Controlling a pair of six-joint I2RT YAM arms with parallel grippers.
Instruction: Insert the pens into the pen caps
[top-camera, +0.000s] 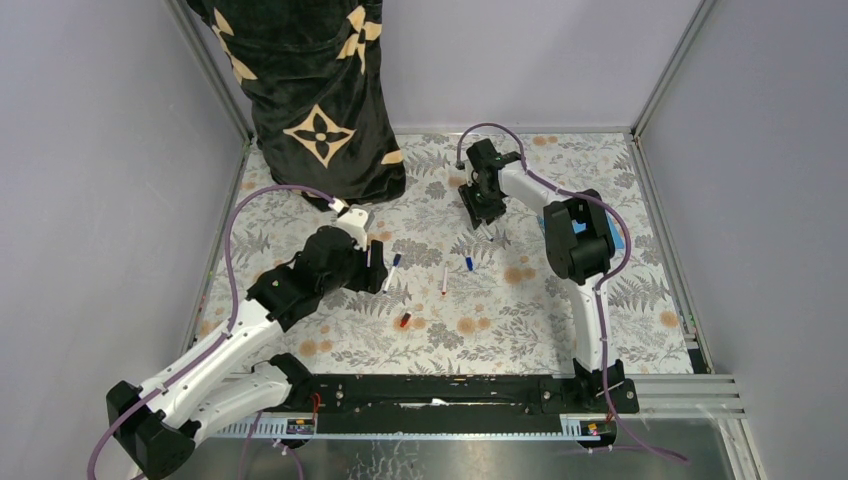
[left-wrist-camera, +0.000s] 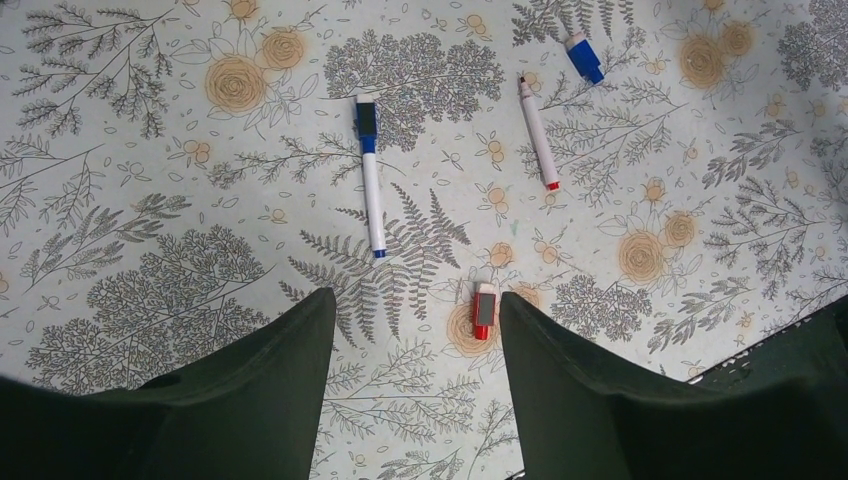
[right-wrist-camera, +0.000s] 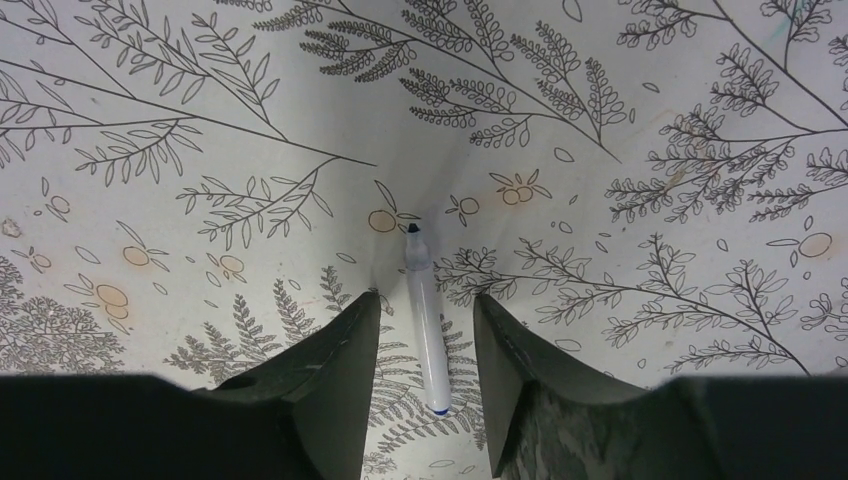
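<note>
Right gripper (right-wrist-camera: 422, 298) hangs low over the table (right-wrist-camera: 650, 90), jaws spread and holding nothing. A white pen (right-wrist-camera: 426, 330) lies lengthwise between its fingers, dark tip pointing away. Left gripper (left-wrist-camera: 415, 295), also spread and empty, has the red cap (left-wrist-camera: 484, 310) on the table well below it. Closing off-centre could roll the thin pen aside.
</note>
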